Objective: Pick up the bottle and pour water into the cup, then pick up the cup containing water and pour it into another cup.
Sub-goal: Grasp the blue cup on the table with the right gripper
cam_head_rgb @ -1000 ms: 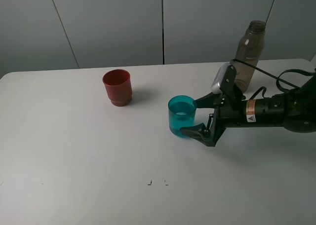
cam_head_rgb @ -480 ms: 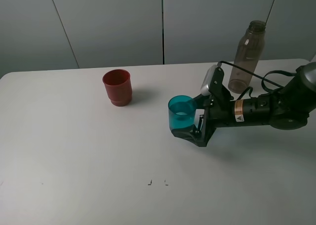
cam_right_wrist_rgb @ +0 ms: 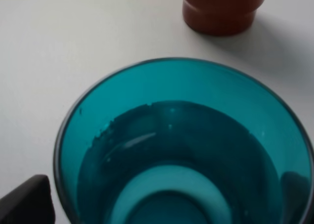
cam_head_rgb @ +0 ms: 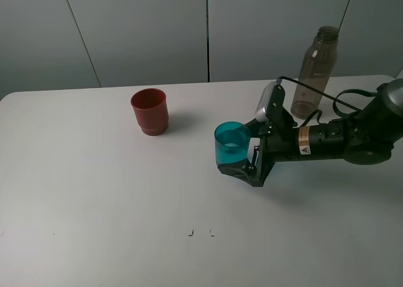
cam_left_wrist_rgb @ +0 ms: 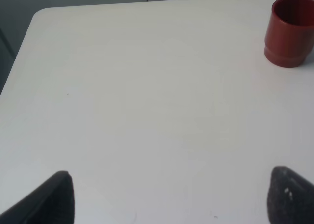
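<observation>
Teal cup [cam_head_rgb: 232,147], part-filled on the table [cam_head_rgb: 94,192], was now straddled by the right gripper [cam_head_rgb: 238,150], moved forward with jaws wide. Closing was judged next, the red cup [cam_head_rgb: 150,112] being well apart.

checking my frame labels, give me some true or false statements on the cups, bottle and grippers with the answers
The bottle stands upright on the table. True.
The teal cup is empty. False: it holds water.
The right gripper has its jaws either side of the teal cup. True.
The red cup lies tipped over. False: it stands upright.
The left gripper holds the red cup. False: it is open, apart from it.
</observation>
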Controlling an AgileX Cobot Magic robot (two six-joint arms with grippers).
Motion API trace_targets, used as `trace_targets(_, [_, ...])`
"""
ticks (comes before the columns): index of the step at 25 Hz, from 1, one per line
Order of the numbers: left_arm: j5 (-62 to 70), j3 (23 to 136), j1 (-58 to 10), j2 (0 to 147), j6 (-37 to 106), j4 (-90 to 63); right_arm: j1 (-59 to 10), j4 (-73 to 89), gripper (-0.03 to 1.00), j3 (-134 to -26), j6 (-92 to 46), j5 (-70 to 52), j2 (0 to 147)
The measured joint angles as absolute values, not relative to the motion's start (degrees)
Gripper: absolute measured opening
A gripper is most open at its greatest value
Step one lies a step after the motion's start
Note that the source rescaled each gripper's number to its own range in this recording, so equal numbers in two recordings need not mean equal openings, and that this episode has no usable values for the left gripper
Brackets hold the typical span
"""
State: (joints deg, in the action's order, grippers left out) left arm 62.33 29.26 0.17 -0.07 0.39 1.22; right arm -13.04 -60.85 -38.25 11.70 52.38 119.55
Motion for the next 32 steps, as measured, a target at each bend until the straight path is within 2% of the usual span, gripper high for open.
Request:
trace_targets(14, [62.3,29.3,0.2,-0.1,0.4,1.2,-13.0,-61.7,1.00,-41.2,10.8,52.5,120.1])
trace_targets(32, [62.3,29.3,0.2,-0.1,0.4,1.2,-14.0,-57.6,1.00,-41.3,6.4,59.0,124.6])
